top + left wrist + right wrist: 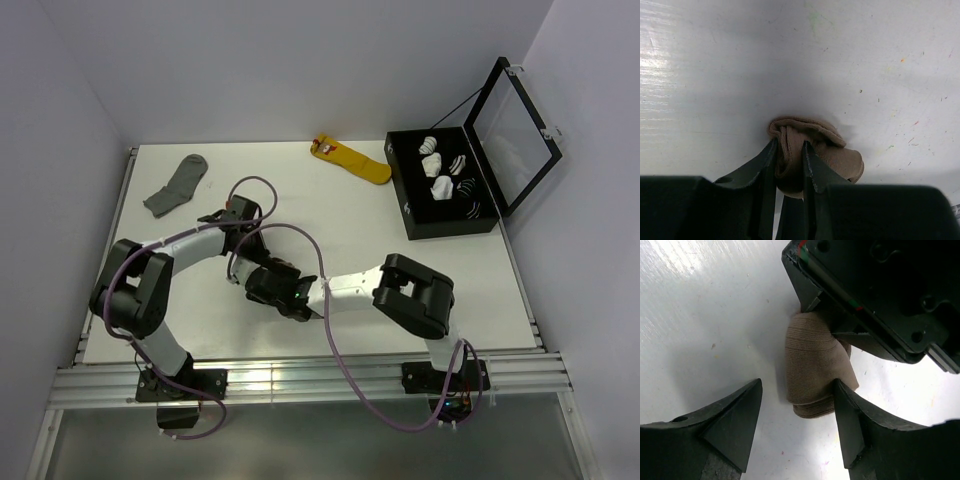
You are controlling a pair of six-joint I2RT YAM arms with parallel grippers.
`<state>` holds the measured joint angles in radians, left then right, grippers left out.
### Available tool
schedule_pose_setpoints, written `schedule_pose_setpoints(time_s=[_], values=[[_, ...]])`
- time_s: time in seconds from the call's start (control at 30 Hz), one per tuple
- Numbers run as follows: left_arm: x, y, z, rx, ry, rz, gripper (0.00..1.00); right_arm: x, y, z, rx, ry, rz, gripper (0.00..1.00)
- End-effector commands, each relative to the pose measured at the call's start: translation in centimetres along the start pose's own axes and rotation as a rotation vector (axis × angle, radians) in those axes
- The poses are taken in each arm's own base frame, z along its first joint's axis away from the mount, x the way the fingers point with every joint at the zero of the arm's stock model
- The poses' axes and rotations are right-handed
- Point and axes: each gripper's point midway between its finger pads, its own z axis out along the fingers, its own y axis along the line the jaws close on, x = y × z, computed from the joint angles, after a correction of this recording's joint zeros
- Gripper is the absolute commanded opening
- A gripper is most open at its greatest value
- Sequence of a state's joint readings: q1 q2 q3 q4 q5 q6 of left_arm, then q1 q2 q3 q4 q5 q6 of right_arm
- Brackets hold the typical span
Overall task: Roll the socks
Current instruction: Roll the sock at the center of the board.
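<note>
Left jaws clamp the bunched sock (pixel 812 365); right jaws stand apart astride it, sock hugging one side

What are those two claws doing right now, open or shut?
Left gripper: closed, pinching the bunched tan sock.
Right gripper: open, its fingers either side of that sock, not gripping it.

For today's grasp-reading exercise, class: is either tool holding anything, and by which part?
The left tool pinches the tan sock by a bunched fold of fabric; which end cannot be told. The right tool stands open, gripping nothing.
</note>
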<state>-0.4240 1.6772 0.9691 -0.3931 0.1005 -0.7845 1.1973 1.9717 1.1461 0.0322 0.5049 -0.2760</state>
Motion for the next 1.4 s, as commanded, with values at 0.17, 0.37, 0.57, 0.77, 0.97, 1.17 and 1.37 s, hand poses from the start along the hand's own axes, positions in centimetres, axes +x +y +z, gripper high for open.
schedule_pose_setpoints(time_s=[0.17,0.37,0.57,0.77,0.97,1.17,1.37], values=[[1.3,3.3,0.1,-0.133,0.068,0.064,0.00,8.4,0.2,-0.2,-0.119,0.321,0.056,0.61],[1.4,3.1,-0.1,-0.116,0.080,0.071,0.00,9.9,-0.1,0.7,-0.147,0.405,0.137,0.42],[0.8,2.4,-0.9,-0.063,0.048,0.041,0.11,10.3,0.3,1.0,-0.215,0.418,0.222,0.00],[-0.6,2.2,-2.0,-0.025,-0.022,-0.026,0.37,9.7,0.7,0.7,-0.321,0.389,0.335,0.00],[-2.6,2.0,-3.8,0.042,-0.162,-0.135,0.67,8.4,0.8,0.5,-0.440,0.360,0.422,0.00],[-2.3,1.5,-5.0,0.191,-0.285,-0.292,0.70,7.2,1.3,0.5,-0.543,0.363,0.508,0.00],[-2.7,1.0,-5.4,0.295,-0.372,-0.335,0.71,6.2,1.5,0.1,-0.649,0.349,0.558,0.00]])
